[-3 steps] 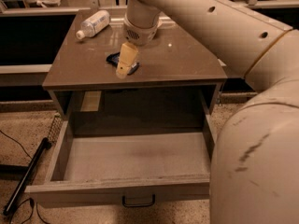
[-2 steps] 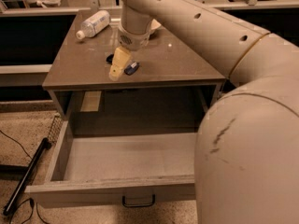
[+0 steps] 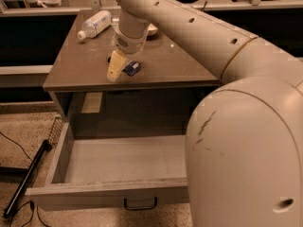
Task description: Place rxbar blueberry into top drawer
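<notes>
The rxbar blueberry, a small dark blue bar, lies flat on the cabinet top near its front middle. My gripper hangs from the big pale arm and reaches down onto the top, its tan tip touching or just left of the bar. The top drawer stands pulled wide open below, with a pale grey floor that holds nothing and a dark handle on its front. My arm hides the drawer's right side.
A clear plastic bottle lies on its side at the back left of the cabinet top. A white bowl peeks out behind my arm. A black pole and cables lie on the carpet at the left.
My gripper has shifted a little to the left over the cabinet top. My arm's elbow has swung further into view. The blue bar has stayed where it was.
</notes>
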Tool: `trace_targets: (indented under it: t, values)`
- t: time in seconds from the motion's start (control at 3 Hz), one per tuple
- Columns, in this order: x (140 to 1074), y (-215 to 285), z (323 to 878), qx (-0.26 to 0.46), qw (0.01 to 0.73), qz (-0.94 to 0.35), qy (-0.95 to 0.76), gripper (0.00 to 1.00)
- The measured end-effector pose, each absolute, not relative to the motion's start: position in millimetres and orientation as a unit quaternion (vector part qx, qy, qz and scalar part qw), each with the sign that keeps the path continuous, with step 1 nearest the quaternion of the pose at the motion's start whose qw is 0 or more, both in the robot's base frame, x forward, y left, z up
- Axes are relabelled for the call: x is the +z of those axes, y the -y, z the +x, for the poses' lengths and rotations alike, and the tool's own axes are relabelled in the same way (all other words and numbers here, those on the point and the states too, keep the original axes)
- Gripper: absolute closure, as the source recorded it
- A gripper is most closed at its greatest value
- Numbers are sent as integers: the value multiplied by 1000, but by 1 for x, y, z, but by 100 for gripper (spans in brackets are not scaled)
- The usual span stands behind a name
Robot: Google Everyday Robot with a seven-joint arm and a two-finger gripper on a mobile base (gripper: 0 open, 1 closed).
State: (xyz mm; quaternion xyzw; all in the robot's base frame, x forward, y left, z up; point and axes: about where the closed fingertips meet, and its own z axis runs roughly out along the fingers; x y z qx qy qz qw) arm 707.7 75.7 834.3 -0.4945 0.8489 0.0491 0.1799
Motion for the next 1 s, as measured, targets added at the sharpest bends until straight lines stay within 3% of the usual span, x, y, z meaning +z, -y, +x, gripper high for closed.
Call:
trace_targets:
  t: [1.0]
  values:
    - [823,-85,722,73,189,-487,-849,87]
